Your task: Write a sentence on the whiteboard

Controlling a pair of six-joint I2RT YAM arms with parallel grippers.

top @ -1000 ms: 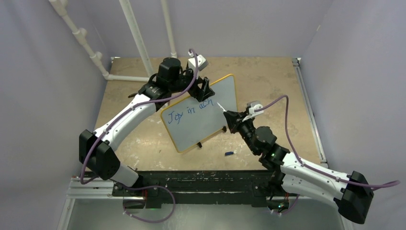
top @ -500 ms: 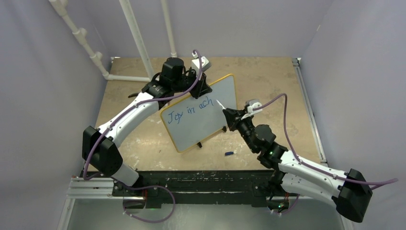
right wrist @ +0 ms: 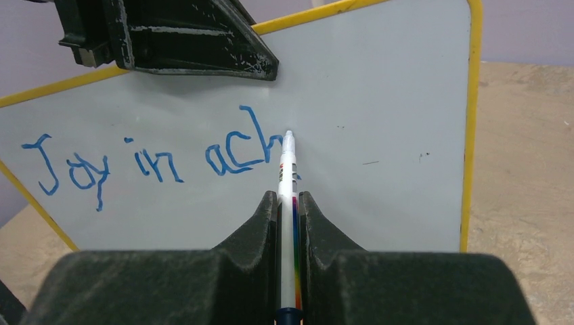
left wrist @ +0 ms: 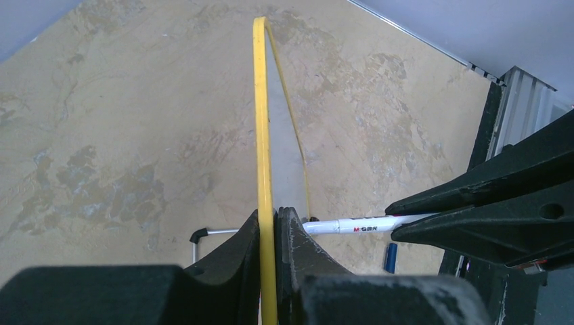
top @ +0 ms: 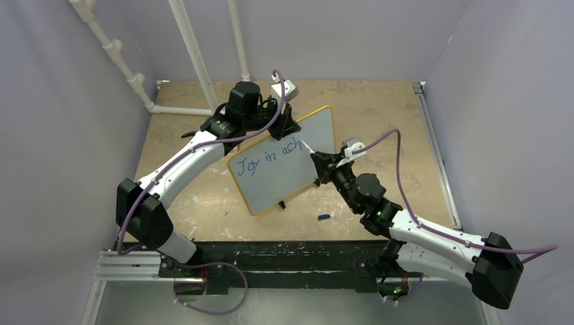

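Nearest to the arm bases, on the near side of the whiteboard (top: pixel 274 184), a small blue cap (top: pixel 324 217) lies loose on the tabletop (top: pixel 379 115), just off the board's near right corner and apart from it. The right arm reaches in from that side toward the board's right half. The right fingers (right wrist: pixel 260 227) are closed on a white marker (right wrist: pixel 287 179), which runs straight out between them with its tip forward. The tip meets the board's face just right of the last written letter.

The whiteboard stands upright on its small black foot (top: pixel 282 204) near the middle of the tabletop, turned at an angle so its written face looks toward the right arm. Its yellow rim (left wrist: pixel 262 156) frames a white face. The sentence (right wrist: pixel 157 162) so far reads "Joy in ach" in thin, uneven blue letters, running across the upper part of the board and rising slightly toward its right end.

At the board's top edge, above the written letters, the left fingers (left wrist: pixel 240 261) are closed on the rim, one on each face, pinching the board between them. The left arm arches in from the board's left side.

Behind the whiteboard, white pipes (top: pixel 193 54) rise at the tabletop's far left corner.
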